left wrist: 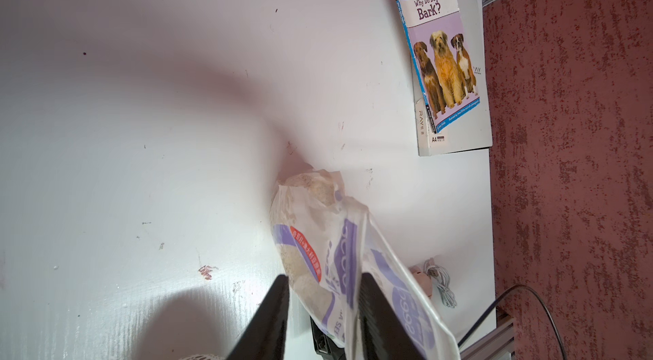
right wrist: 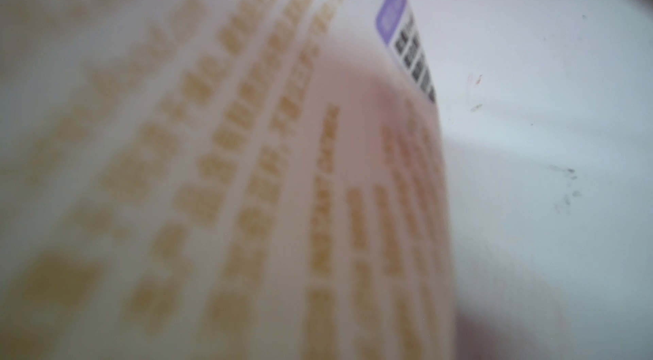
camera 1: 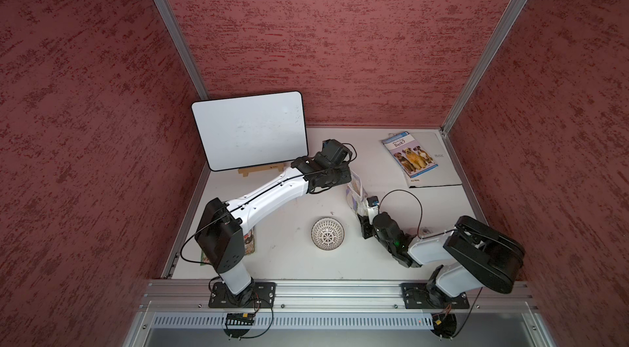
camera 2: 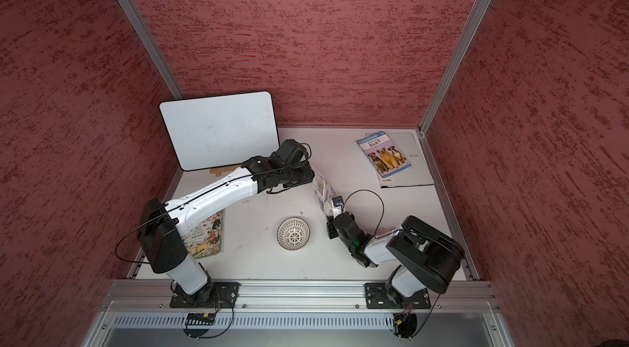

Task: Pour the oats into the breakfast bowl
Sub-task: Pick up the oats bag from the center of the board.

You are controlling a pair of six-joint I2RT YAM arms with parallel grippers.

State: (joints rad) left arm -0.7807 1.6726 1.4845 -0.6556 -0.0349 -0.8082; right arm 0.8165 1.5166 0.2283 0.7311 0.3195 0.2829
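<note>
The left arm reaches from the front left corner of the bench (camera 1: pixel 289 270) toward its middle, left hand (left wrist: pixel 325 278) with fingers apart astride the top of the pouch (camera 1: pixel 355 192). The right arm is folded, right hand (camera 1: pixel 366 217) clamped on the pouch's lower side, near the breakfast bowl (camera 1: pixel 327 233) at mid-bench. Only the left wrist view shows the oats (left wrist: pixel 311 187) inside; the right wrist view shows mostly blurred pouch print
</note>
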